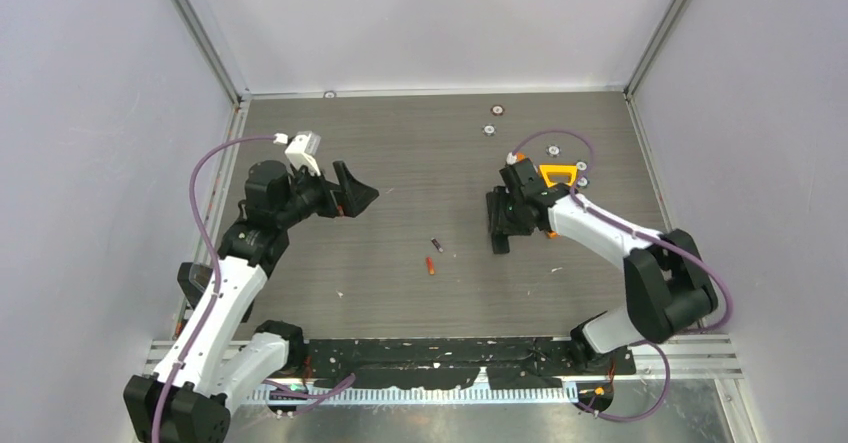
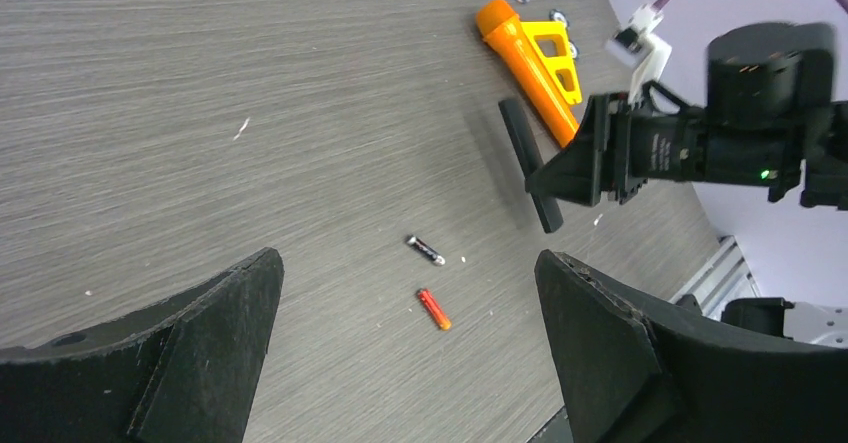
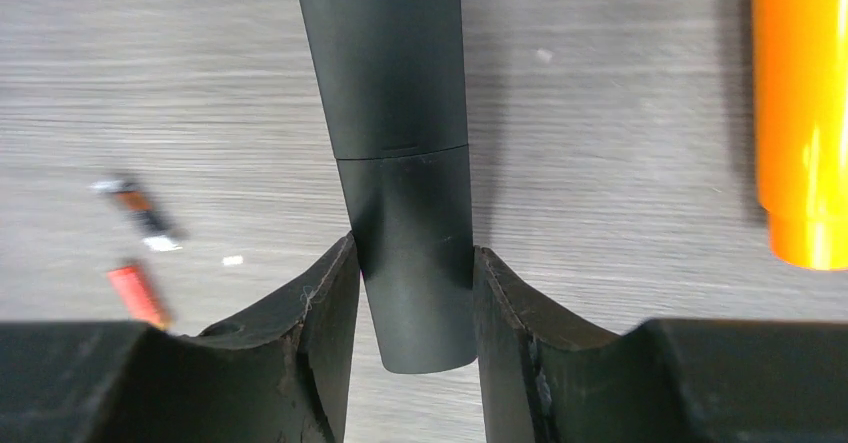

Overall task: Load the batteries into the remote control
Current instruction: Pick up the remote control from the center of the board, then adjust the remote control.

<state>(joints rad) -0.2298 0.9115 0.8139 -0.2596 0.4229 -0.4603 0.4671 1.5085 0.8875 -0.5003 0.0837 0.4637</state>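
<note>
My right gripper [image 1: 500, 225] is shut on the remote control [image 1: 497, 242], a slim black bar; in the right wrist view both fingers press the sides of the remote [image 3: 400, 113] near its end, with the gripper [image 3: 413, 263] low over the table. Whether the bar rests on the table I cannot tell. The two batteries lie loose mid-table: the dark grey one [image 1: 436, 245] [image 2: 426, 250] [image 3: 140, 213] and the red-orange one [image 1: 430, 266] [image 2: 433, 309] [image 3: 135, 293]. My left gripper [image 1: 358, 191] [image 2: 407, 263] is open and empty, raised left of them.
An orange flashlight [image 2: 525, 63] [image 3: 800, 113] and a yellow triangular frame [image 1: 557, 175] [image 2: 555, 58] lie just right of the remote. Small round discs [image 1: 490, 130] sit at the back of the table. Walls enclose the table on three sides.
</note>
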